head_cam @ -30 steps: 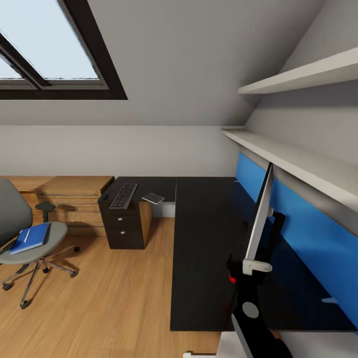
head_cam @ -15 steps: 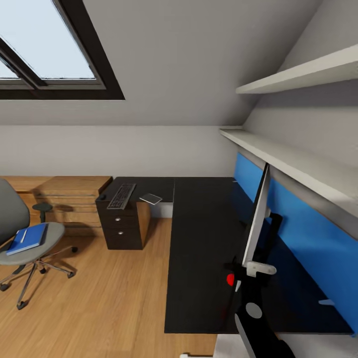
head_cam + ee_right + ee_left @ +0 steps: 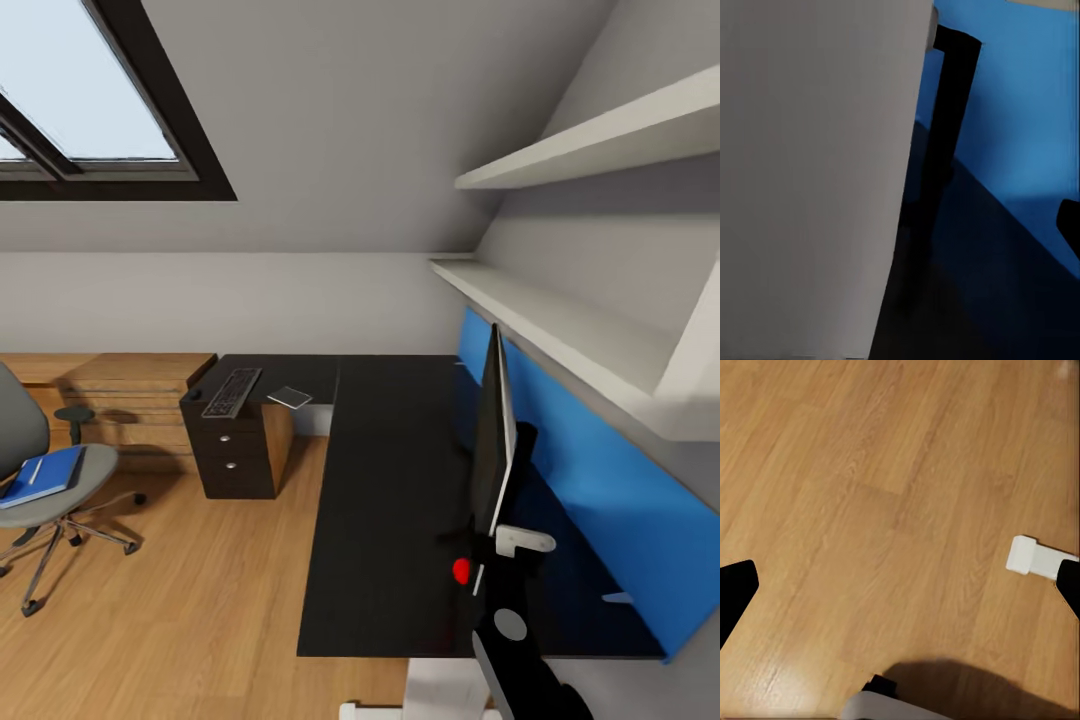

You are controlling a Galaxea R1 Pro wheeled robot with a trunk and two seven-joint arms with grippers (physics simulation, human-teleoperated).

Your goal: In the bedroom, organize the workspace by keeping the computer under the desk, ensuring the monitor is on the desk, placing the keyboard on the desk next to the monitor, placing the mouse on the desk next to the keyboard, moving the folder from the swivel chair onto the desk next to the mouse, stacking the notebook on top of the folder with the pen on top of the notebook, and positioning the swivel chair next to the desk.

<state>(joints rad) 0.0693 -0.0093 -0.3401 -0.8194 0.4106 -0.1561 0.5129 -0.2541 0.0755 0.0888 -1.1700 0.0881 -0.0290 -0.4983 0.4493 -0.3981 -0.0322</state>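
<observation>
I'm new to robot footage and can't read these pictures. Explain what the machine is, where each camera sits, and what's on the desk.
It is a simulated wheeled robot with two arms ending in two-finger grippers. The large picture comes from its head camera, looking down at a black desk. On the far end lie a keyboard and a thin grey notebook; a monitor stands edge-on by the blue wall panel. A grey chair carries a blue folder with a pen. The other two come from cameras beside each gripper. The left gripper hangs open over the wooden floor. The right gripper is at the monitor's lower edge, near its pale back; whether it grips is unclear.
</observation>
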